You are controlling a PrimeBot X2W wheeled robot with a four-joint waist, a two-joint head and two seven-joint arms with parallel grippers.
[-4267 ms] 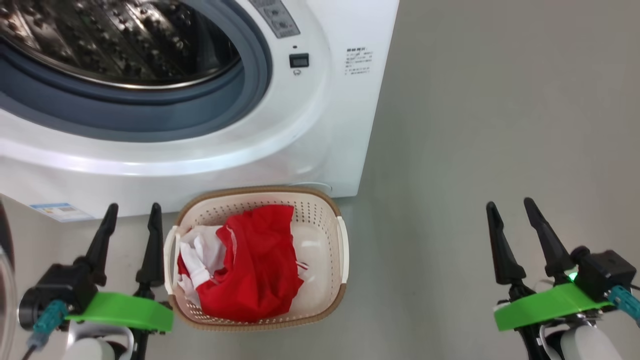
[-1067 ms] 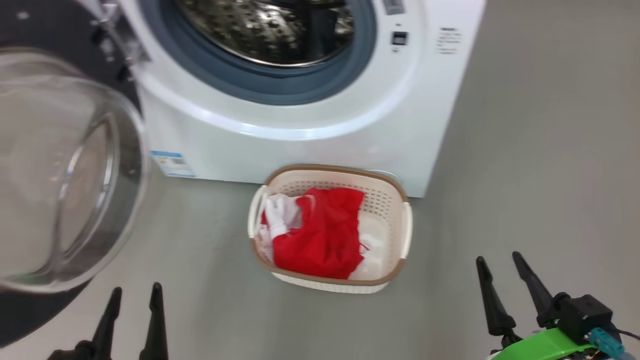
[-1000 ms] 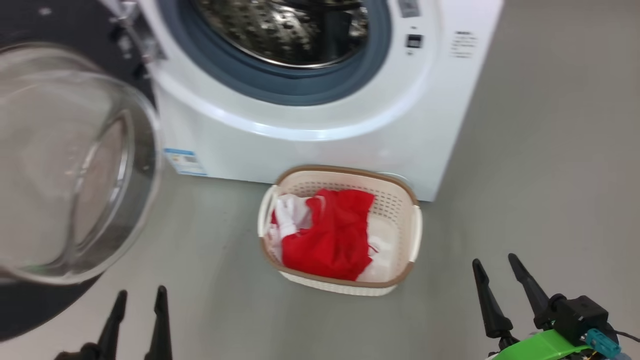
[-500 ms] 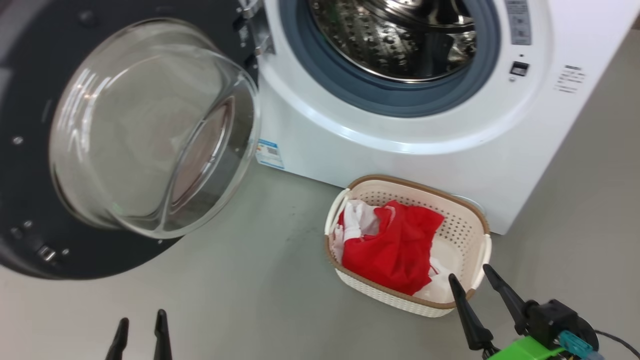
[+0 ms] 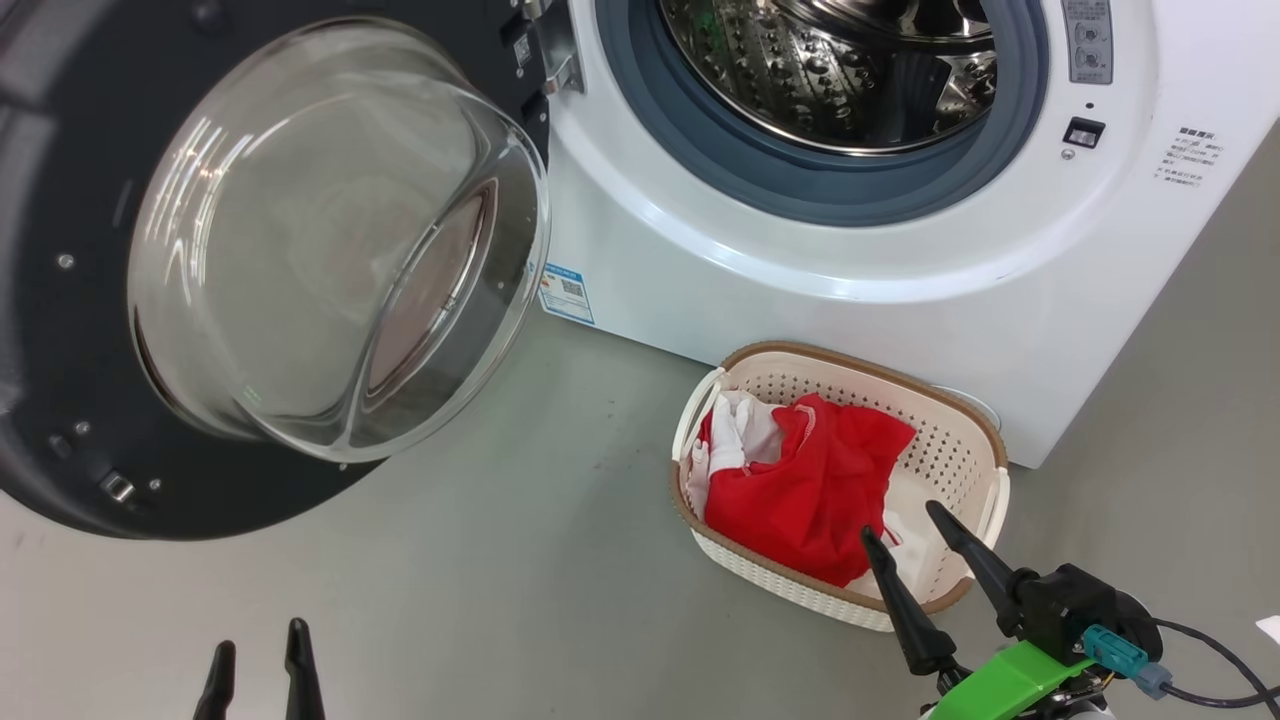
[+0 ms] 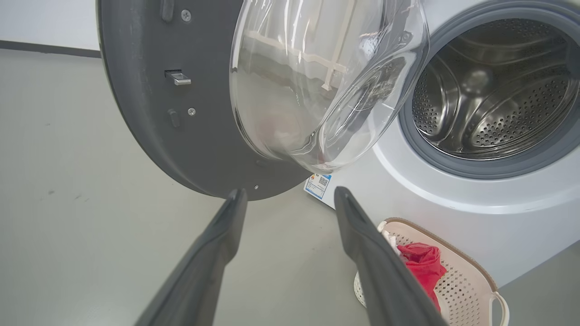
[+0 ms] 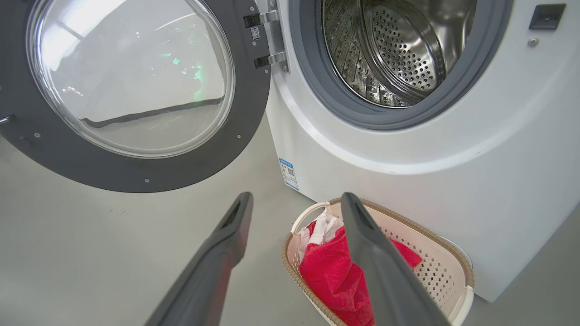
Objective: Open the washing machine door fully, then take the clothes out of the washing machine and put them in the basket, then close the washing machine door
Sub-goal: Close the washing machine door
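Note:
The washing machine (image 5: 900,290) stands at the upper right, its steel drum (image 5: 850,60) bare inside. The washing machine door (image 5: 70,380) hangs swung wide open at the left, its glass bowl (image 5: 330,240) bulging toward me. On the floor by the machine's front sits the basket (image 5: 975,440), holding the clothes (image 5: 810,480), a red garment over a white one. My right gripper (image 5: 905,530) is open and empty, its tips over the basket's near rim. Open as well, my left gripper (image 5: 258,645) shows at the bottom edge, below the door (image 6: 145,113) and apart from it.
Grey floor (image 5: 520,560) lies between the open door and the basket. A blue label sticker (image 5: 566,291) sits low on the machine's front. A cable (image 5: 1200,660) trails from my right wrist.
The head camera has swung left, so door, machine and basket have shifted right in the picture. My right gripper now overlaps the basket's near rim. Both grippers stay open.

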